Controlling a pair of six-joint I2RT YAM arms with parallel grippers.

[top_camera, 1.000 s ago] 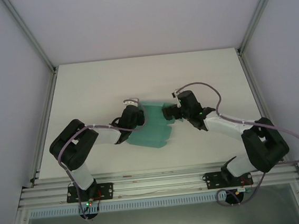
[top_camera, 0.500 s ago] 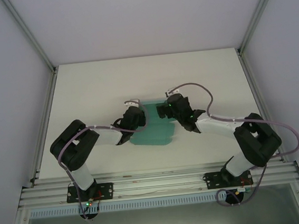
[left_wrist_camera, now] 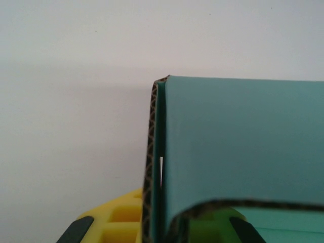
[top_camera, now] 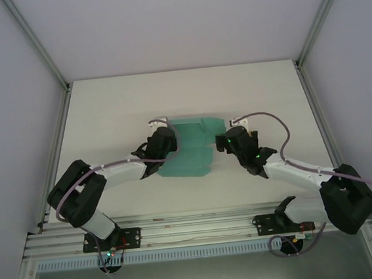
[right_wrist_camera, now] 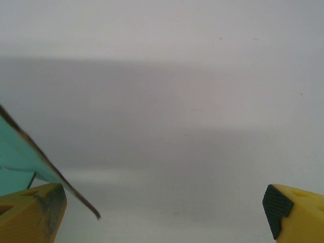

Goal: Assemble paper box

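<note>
Roughly mid-way on the white flat table (top_camera: pixel 104 108), the teal-green corrugated-card paper box (top_camera: pixel 191 155) lies partly folded between the arms. Left gripper (top_camera: pixel 167 140) pinches its left edge, so best hold that firm while the right gripper (top_camera: pixel 224 141), jaws spread just beside the right flap, folds it up. No brand, label or writing readable

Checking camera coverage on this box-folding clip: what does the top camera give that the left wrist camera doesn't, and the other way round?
Top camera: the whole outline of the teal card on the table, with the left gripper at its left edge and the right gripper, open, by its right edge.
Left wrist camera: the card's wavy brown cut edge close up, two layers side by side, and the yellow fingers shut on the card.
Both: the teal card and the white table.
</note>
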